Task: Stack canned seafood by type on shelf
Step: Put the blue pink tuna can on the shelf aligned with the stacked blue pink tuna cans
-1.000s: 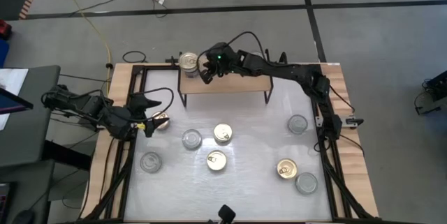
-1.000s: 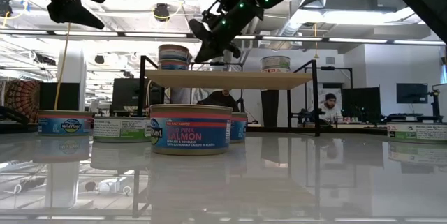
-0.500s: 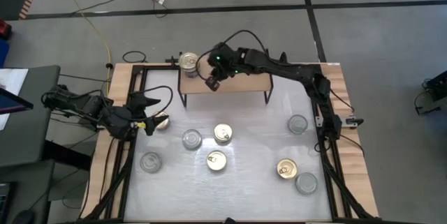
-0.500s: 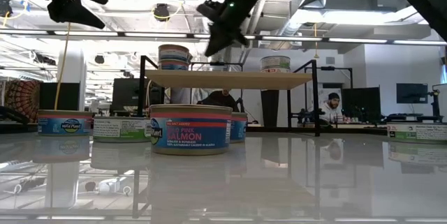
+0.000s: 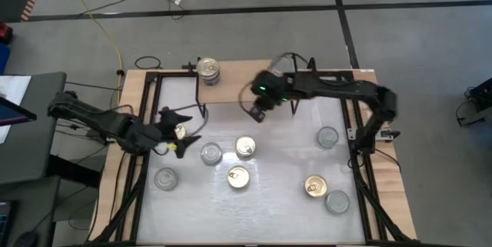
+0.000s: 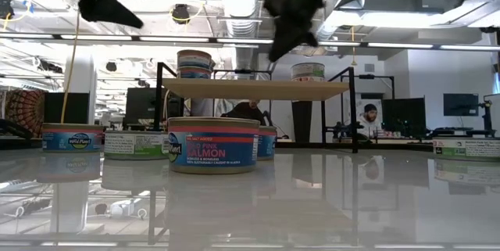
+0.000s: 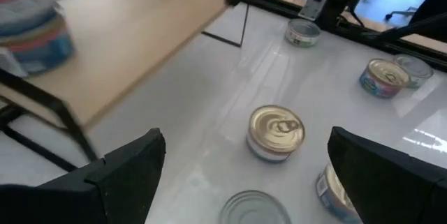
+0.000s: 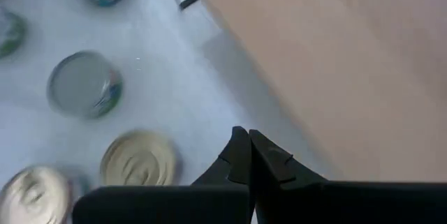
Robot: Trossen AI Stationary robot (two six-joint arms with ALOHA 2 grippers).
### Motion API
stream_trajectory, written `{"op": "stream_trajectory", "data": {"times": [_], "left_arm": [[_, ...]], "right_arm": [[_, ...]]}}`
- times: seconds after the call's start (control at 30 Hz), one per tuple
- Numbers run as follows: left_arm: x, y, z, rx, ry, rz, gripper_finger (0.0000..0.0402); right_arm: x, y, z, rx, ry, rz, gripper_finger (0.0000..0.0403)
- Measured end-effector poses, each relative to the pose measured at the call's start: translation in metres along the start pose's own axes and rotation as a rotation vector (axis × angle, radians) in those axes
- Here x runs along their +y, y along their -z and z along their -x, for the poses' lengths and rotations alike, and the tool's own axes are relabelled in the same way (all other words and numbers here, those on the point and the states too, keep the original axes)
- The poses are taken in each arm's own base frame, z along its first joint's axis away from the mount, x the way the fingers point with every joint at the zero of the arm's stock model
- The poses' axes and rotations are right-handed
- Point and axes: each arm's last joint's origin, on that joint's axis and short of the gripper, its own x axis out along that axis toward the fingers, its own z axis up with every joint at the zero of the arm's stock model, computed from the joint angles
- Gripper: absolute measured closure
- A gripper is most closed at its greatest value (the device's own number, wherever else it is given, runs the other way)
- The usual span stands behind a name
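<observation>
Right gripper [image 5: 257,113] — fingers pinched together, empty — hangs just off the shelf [image 5: 231,91]; it should spread them before descending squarely over a gold-lidded tin [image 5: 245,147].

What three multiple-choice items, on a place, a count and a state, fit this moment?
1. The can stack stands: A) at the shelf's left end in the high view; B) mid-shelf; C) on the floor.
2. Silver-lidded cans on the tabletop: A) one; B) four; C) seven.
3. On the right gripper, the jaws are: A) wide open; B) shut on a can; C) shut, empty.
A: the high view shows it there. B: four plain lids show among the gold ones. C: the right wrist view shows the jaws together, nothing between.
</observation>
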Motion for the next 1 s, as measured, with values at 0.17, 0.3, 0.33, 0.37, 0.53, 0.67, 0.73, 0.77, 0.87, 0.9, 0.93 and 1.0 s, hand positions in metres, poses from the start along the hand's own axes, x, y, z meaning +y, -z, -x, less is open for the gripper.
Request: {"op": "stream_trajectory", "data": {"times": [0.17,0.3,0.33,0.37,0.53,0.67,0.73,0.77,0.87,0.9,0.93,1.0], "left_arm": [[-0.028,0.005,-0.03,0.028,-0.017,0.049,0.002],[-0.052,0.007,-0.054,0.067,-0.05,0.162,0.002],[-0.057,0.008,-0.06,0.078,-0.063,0.194,0.002],[-0.062,0.009,-0.067,0.091,-0.074,0.233,0.002],[-0.076,0.019,-0.102,0.211,-0.103,0.403,0.002],[-0.076,0.036,-0.134,0.35,-0.152,0.573,0.002],[-0.077,0.046,-0.147,0.391,-0.187,0.606,0.002],[-0.077,0.048,-0.151,0.4,-0.2,0.623,0.002],[-0.079,0.052,-0.163,0.408,-0.23,0.639,0.002],[-0.079,0.052,-0.165,0.406,-0.232,0.636,0.002],[-0.078,0.051,-0.168,0.404,-0.236,0.631,0.002],[-0.075,0.048,-0.171,0.397,-0.244,0.63,0.002]], "right_arm": [[0.008,0.058,0.041,-0.041,-0.021,-0.06,0.0381],[0.018,0.108,0.065,-0.061,-0.028,-0.112,0.0381],[0.021,0.119,0.068,-0.065,-0.029,-0.129,0.0381],[0.024,0.132,0.071,-0.067,-0.033,-0.142,0.0381],[0.037,0.181,0.066,-0.081,-0.093,-0.223,0.0381],[0.047,0.206,0.049,-0.098,-0.143,-0.316,0.0376],[0.051,0.213,0.041,-0.105,-0.175,-0.348,0.0365],[0.052,0.215,0.036,-0.106,-0.179,-0.358,0.0358],[0.057,0.214,0.027,-0.115,-0.184,-0.374,0.0332],[0.058,0.213,0.023,-0.122,-0.185,-0.381,0.0323],[0.059,0.211,0.019,-0.131,-0.187,-0.392,0.0312],[0.06,0.206,0.009,-0.151,-0.186,-0.418,0.029]]}}
